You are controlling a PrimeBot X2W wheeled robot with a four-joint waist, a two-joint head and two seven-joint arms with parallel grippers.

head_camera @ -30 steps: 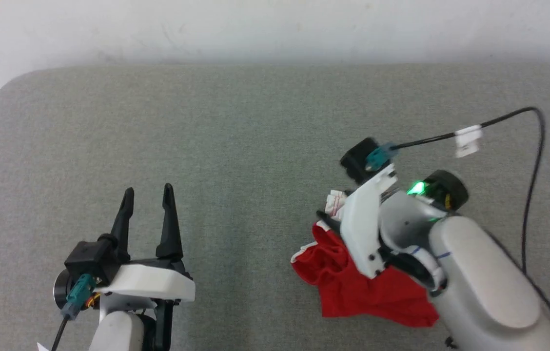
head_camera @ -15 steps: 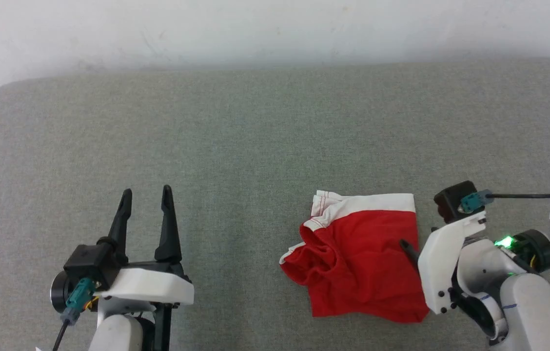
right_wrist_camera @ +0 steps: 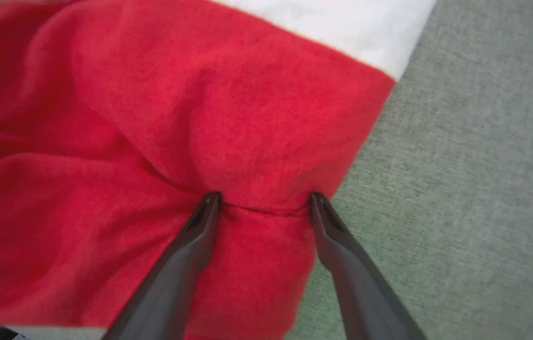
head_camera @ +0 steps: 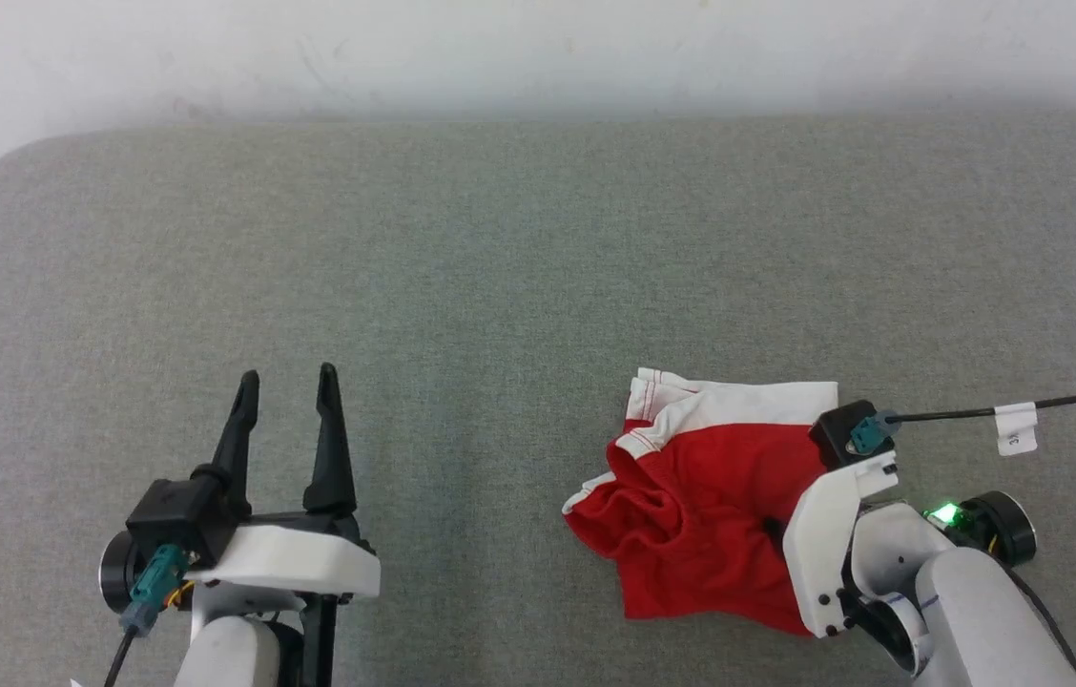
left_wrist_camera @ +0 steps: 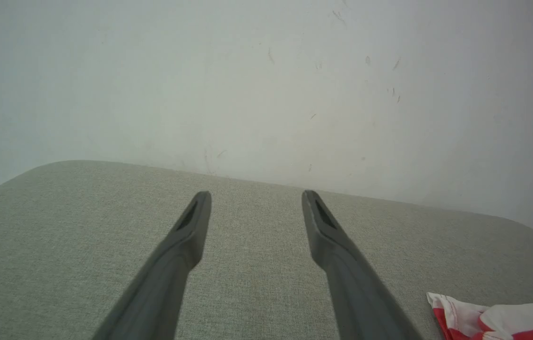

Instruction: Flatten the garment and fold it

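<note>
The garment [head_camera: 691,515] is red with a white stripe along its far edge and lies rumpled on the grey surface, bunched at its left side. My right gripper [right_wrist_camera: 265,196] is open, and both fingertips press down into the red fabric [right_wrist_camera: 153,118] near its right edge, with a crease pulled between them. In the head view the white wrist housing [head_camera: 829,534] covers most of those fingers. My left gripper [head_camera: 290,374] stands open over bare surface far to the left, with nothing between its fingers [left_wrist_camera: 186,250]. A corner of the garment [left_wrist_camera: 493,321] shows at the lower right of the left wrist view.
The grey padded table [head_camera: 500,286] reaches back to a white wall [head_camera: 538,57], with a rounded corner at the far left. A black cable with a white tag [head_camera: 1015,427] runs right from the right wrist.
The right arm has drawn back to the right, leaving the garment in view with its white stripe showing, then come in onto the right edge. The left gripper has stayed put. The camera shifted slightly.
</note>
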